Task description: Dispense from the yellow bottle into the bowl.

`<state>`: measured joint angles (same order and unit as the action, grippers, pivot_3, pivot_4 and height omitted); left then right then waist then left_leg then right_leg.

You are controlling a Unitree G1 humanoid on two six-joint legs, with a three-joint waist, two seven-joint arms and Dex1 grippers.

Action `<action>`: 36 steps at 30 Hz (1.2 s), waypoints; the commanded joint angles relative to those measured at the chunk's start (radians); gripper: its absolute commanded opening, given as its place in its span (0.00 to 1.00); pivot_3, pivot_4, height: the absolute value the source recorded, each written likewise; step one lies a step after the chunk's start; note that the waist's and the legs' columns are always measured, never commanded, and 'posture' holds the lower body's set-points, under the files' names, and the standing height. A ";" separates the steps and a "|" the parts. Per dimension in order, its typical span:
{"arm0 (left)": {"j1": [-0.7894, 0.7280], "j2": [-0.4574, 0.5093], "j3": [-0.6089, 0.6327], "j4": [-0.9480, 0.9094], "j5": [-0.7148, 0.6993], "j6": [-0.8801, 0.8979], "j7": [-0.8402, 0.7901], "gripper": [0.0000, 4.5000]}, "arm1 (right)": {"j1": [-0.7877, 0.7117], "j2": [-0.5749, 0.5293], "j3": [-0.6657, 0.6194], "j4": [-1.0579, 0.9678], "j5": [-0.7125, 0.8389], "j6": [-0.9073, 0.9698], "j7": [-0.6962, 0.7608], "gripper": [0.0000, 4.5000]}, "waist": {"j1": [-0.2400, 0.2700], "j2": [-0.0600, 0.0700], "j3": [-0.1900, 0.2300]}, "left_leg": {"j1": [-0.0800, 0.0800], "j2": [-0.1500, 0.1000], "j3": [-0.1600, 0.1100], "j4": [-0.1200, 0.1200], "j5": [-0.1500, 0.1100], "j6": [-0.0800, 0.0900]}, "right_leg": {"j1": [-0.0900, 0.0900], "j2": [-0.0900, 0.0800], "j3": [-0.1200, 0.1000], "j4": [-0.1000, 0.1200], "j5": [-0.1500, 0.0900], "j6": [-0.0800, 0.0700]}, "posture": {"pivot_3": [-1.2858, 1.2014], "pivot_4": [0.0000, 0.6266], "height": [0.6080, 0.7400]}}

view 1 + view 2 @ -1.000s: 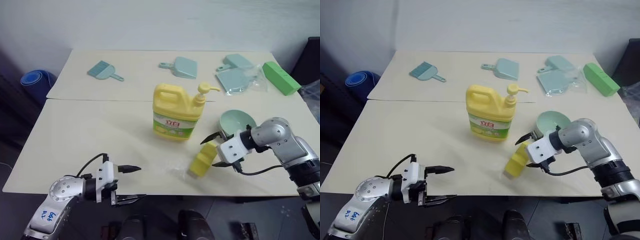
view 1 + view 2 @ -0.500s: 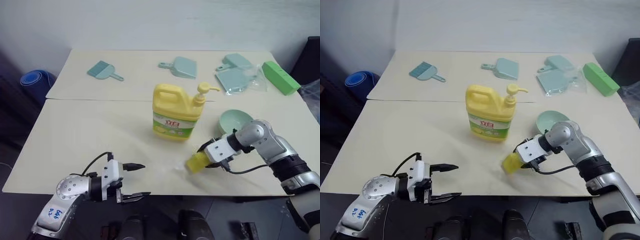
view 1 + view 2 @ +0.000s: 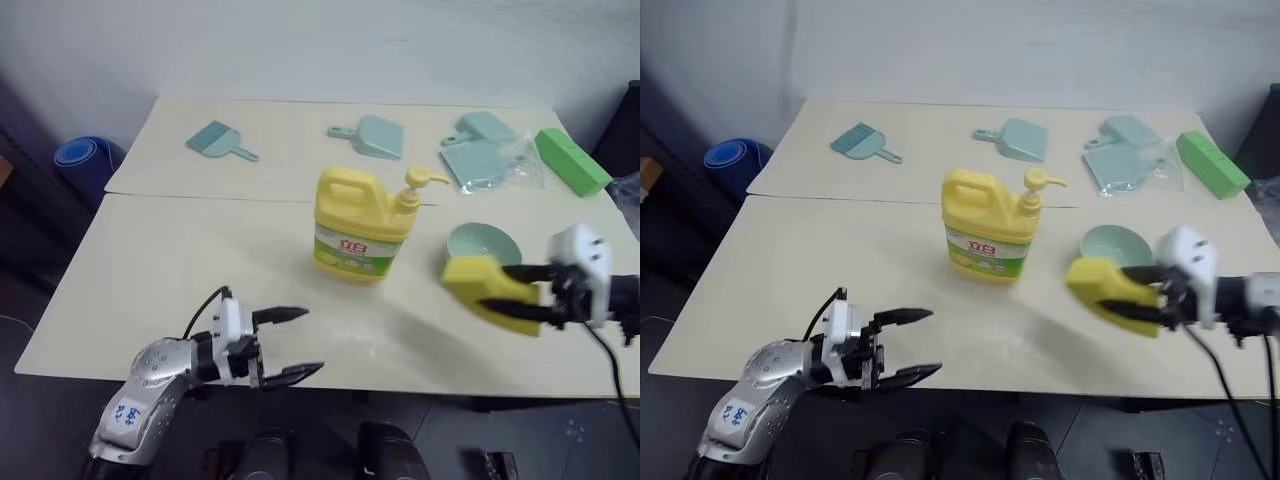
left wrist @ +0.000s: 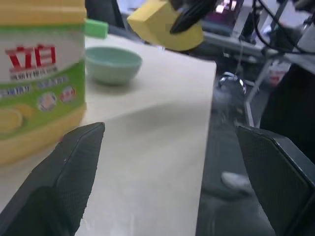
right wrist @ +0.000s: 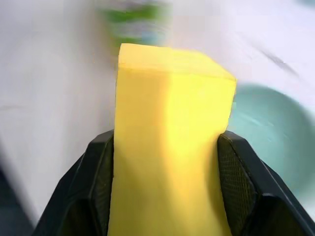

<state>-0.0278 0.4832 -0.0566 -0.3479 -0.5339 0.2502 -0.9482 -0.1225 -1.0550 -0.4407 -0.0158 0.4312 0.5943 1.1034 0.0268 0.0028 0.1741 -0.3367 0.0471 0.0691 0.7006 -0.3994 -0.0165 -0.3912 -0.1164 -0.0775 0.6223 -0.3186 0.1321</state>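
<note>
The yellow bottle, a pump jug with a green label, stands upright mid-table. To its right sits the pale mint bowl, showing nothing inside. My right gripper hovers above the table just in front of the bowl, shut on a small yellow block, which it holds tilted. In the right wrist view the yellow block sits between both fingers, with the bowl behind. My left gripper is open over the table's front edge, left of the bottle, pointing right toward it, with nothing between its fingers.
A teal brush and teal dustpans lie along the far side of the table, one in clear wrap. A green block lies at the far right. A blue roll lies off the table's left.
My right gripper closed on the yellow block, lifted it off the table and swung right, rolling the block. My left gripper crept forward and up, still open.
</note>
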 commanded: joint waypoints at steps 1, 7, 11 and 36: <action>-0.046 -0.001 -0.022 0.025 -0.002 -0.004 -0.031 1.00 | -0.087 -0.023 0.014 0.328 -0.141 -0.182 -0.139 0.53 | -0.005 0.000 0.000 | 0.000 0.000 0.001 -0.001 0.000 0.000 | -0.001 0.000 0.000 0.000 0.000 0.000 | 0.52 0.24 1.00; -0.084 0.015 -0.003 0.057 0.001 -0.012 -0.053 1.00 | -0.350 -0.009 0.093 0.806 -0.271 -0.420 -0.316 0.60 | -0.032 0.004 0.000 | 0.001 0.001 0.006 -0.003 0.001 0.000 | -0.004 0.001 0.001 0.002 0.000 0.000 | 0.52 0.24 1.00; -0.090 0.012 0.016 0.060 -0.006 -0.008 -0.042 1.00 | -0.430 -0.017 0.105 0.929 -0.305 -0.518 -0.401 0.87 | -0.037 0.004 0.000 | 0.001 0.002 0.006 -0.003 0.001 0.000 | -0.005 0.001 0.000 0.003 0.000 0.000 | 0.52 0.24 1.00; -0.127 -0.023 0.006 0.037 -0.006 0.052 0.008 1.00 | -0.160 0.461 0.323 0.283 -0.248 -0.499 -0.392 0.63 | -0.028 0.004 0.000 | -0.001 0.001 0.002 -0.001 0.001 -0.001 | -0.004 0.000 -0.001 0.003 0.001 0.002 | 0.52 0.24 1.00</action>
<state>-0.1561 0.4679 -0.0424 -0.2667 -0.5417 0.3053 -0.9527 -0.2707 -0.5965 -0.1136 0.2657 0.1867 0.1227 0.7203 -0.0016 0.0064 0.1743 -0.3374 0.0481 0.0710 0.6992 -0.3987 -0.0171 -0.3948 -0.1159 -0.0781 0.6248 -0.3174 0.1344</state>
